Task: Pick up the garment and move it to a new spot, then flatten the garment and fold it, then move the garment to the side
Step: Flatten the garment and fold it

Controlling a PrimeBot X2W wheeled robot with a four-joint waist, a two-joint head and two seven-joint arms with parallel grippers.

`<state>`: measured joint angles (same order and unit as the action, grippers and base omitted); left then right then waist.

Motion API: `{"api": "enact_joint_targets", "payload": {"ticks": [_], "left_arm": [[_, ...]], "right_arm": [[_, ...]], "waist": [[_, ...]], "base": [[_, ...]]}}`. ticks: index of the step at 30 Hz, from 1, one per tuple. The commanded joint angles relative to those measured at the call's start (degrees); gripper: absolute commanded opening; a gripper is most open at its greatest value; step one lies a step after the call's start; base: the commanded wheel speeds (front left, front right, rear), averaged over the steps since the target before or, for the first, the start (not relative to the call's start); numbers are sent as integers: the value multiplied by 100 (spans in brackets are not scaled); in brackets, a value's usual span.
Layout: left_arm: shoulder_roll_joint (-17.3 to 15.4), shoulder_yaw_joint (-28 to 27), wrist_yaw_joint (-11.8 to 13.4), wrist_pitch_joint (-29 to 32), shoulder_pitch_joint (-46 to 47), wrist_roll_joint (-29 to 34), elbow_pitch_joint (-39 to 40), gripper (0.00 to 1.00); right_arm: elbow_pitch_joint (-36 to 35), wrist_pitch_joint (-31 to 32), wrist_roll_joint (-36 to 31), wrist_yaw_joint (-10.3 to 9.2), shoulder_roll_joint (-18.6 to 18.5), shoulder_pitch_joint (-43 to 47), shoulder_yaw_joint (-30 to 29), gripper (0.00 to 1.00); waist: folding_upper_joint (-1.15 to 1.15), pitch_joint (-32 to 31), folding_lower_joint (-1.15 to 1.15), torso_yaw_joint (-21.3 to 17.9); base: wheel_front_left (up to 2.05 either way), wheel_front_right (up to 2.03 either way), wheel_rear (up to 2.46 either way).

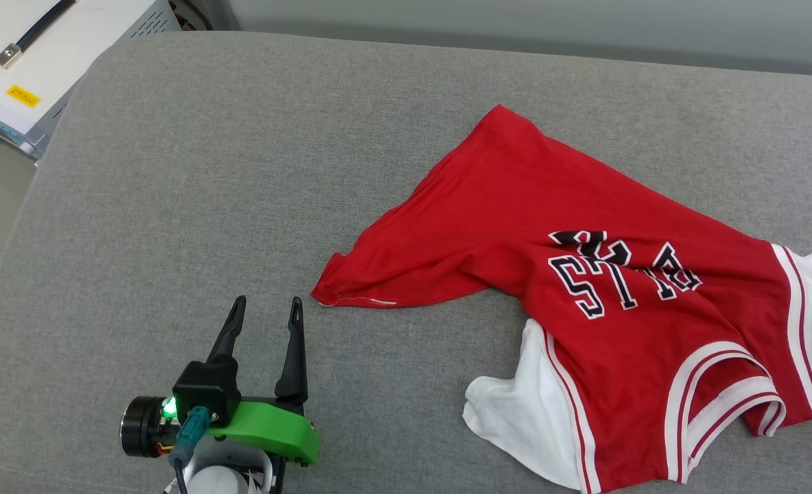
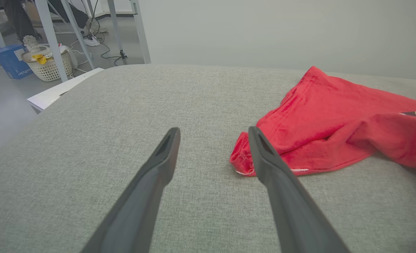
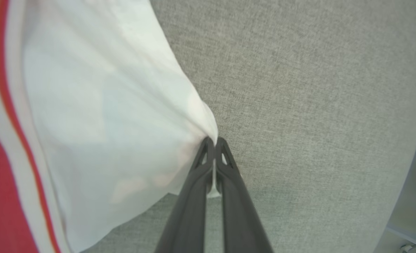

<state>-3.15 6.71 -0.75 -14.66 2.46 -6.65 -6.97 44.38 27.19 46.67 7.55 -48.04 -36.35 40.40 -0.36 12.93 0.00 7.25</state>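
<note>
While my right claw (image 3: 215,141) is pinched shut on the edge of a white sleeve (image 3: 106,105), the shirt (image 1: 508,226) lies rumpled on the right half of the grey padded surface (image 1: 206,171). My left claw (image 1: 268,302) is spread wide and empty, near the red hem corner (image 1: 327,293) but not touching it. Whether the move to a new spot is done, I cannot tell. As I judge it, I am at the flattening: the lettering is creased and one sleeve is rumpled beside the body. Smoothing, folding and setting it aside are all left to do.
</note>
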Motion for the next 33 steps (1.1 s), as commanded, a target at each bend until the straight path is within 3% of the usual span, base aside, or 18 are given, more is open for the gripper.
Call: {"api": "enact_joint_targets", "payload": {"ticks": [1,4,5,6,13,20,23,30,33], "left_arm": [[27,-2,24,-34,125,-67,-25,100],[27,-11,35,-34,101,-67,-60,100],[27,-13,33,-34,90,-64,-71,100],[27,-15,28,-34,76,-60,-84,100],[27,-99,-7,-34,12,17,-64,100],[-37,-262,-201,-34,81,180,158,100],[-134,-261,-354,-34,260,190,278,100],[-490,23,-607,-34,933,53,339,100],[-852,736,-667,438,1575,-428,318,100]], "right_arm": [[109,-77,-76,-6,85,91,-36,0],[243,-337,-106,-6,281,92,-148,0],[255,-436,-144,-6,310,81,-166,39],[253,-579,-221,-6,325,61,-175,100],[-20,-1743,-566,-6,360,38,-393,100],[-437,-3373,-1200,-6,648,195,-1152,100],[-635,-3909,-1576,-6,964,413,-1655,100],[-1649,-4189,-2599,-6,1844,1284,-2840,100],[-2484,-4204,-3194,-6,2467,2027,-3366,100]], "waist": [[36,-2,0,0],[36,-76,0,-53],[36,-105,0,-71],[36,-154,0,-96],[36,-418,0,-243],[36,-622,0,-368],[36,-674,0,-384],[36,-728,0,-427],[36,-754,0,-484]], "base": [[0,0,0],[0,0,0],[0,0,0],[0,0,0],[0,0,0],[0,0,0],[0,0,0],[0,0,0],[0,0,0]]}}
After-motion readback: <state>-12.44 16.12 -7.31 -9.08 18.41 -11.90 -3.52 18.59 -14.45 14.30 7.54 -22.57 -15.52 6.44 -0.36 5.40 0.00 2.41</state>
